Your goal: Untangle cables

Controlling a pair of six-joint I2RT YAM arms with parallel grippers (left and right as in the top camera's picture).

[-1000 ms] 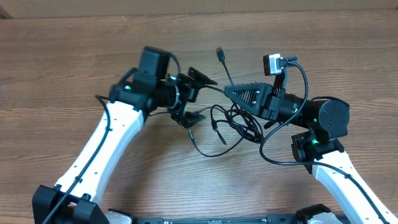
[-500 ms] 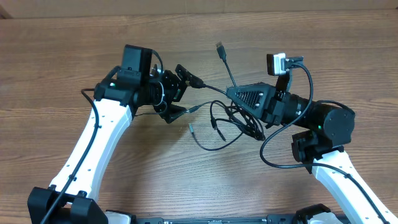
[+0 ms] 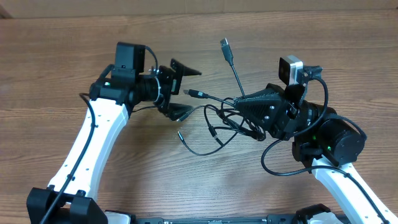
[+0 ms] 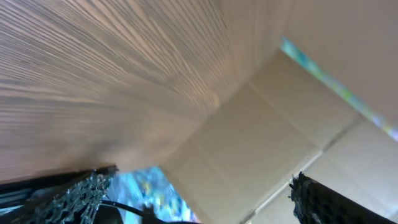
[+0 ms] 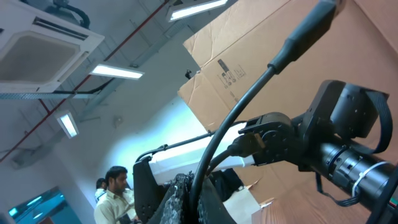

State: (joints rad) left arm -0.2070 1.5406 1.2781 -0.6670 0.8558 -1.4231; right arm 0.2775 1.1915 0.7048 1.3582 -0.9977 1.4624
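On the wooden surface (image 3: 74, 43), the left arm (image 3: 99, 130) and the right arm (image 3: 348, 180) are turned inward towards each other across the middle. The right end effector (image 3: 241, 101) is seen with its fingers together, clamped on the cables (image 3: 239, 121) at the edge of their knot. In the right wrist view one cord is shown pinched there and rising beyond the fingers. The left end effector (image 3: 191, 93) is held with its fingers wide apart and nothing is gripped in it. The knot of loose black loops lies just beside and under the right end effector, nearer the right arm than the left. From it one cord runs up to a USB-like plug (image 3: 225, 45), and another ends in a small plug (image 3: 198, 94) that appears to lie between the open left fingers. A silver-tipped end (image 3: 180, 132) rests lower down on the surface. The step in hand is judged to be the taking of that plug-ended strand. It would best be gripped close behind the plug and drawn leftwards slowly. The clamp on the bundle should serve as the anchor. The loops should be watched, since a fast pull could tighten them rather than free them.
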